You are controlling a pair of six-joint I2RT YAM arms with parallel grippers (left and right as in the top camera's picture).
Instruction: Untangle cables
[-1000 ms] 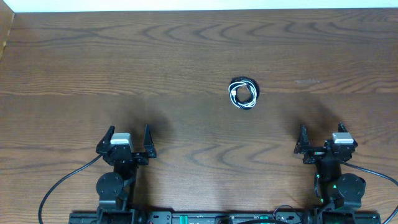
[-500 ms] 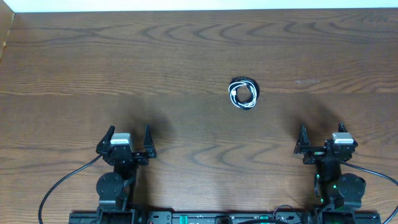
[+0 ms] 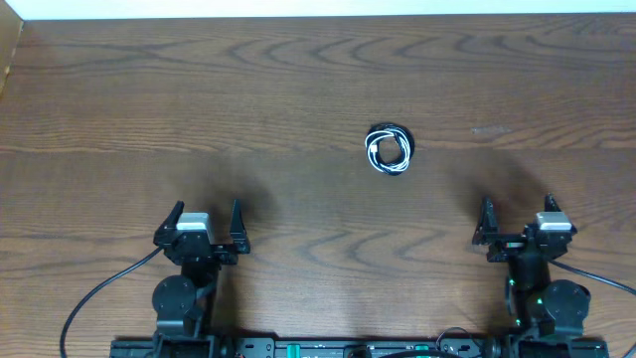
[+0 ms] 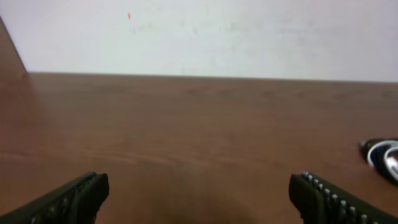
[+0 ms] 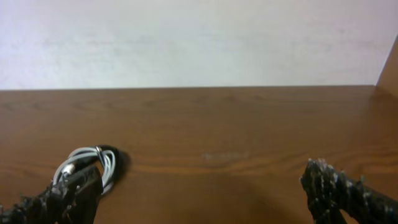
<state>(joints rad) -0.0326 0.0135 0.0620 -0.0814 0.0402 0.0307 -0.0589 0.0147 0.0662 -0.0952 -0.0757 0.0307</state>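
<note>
The black and white cables (image 3: 389,149) lie wound together in one small coil on the wooden table, right of centre. The coil also shows at the right edge of the left wrist view (image 4: 384,157) and at lower left of the right wrist view (image 5: 93,163), partly behind a finger. My left gripper (image 3: 207,226) is open and empty near the front edge, far left of the coil. My right gripper (image 3: 517,225) is open and empty near the front edge, to the right of the coil. Its fingers (image 5: 202,193) and the left fingers (image 4: 199,196) hold nothing.
The wooden table (image 3: 199,89) stretches back to a white wall (image 5: 199,37). Thick black arm wires (image 3: 94,298) loop at the front left and another wire (image 3: 601,283) runs off at the front right.
The right arm has shifted very slightly. The cable coil and the left arm have not moved.
</note>
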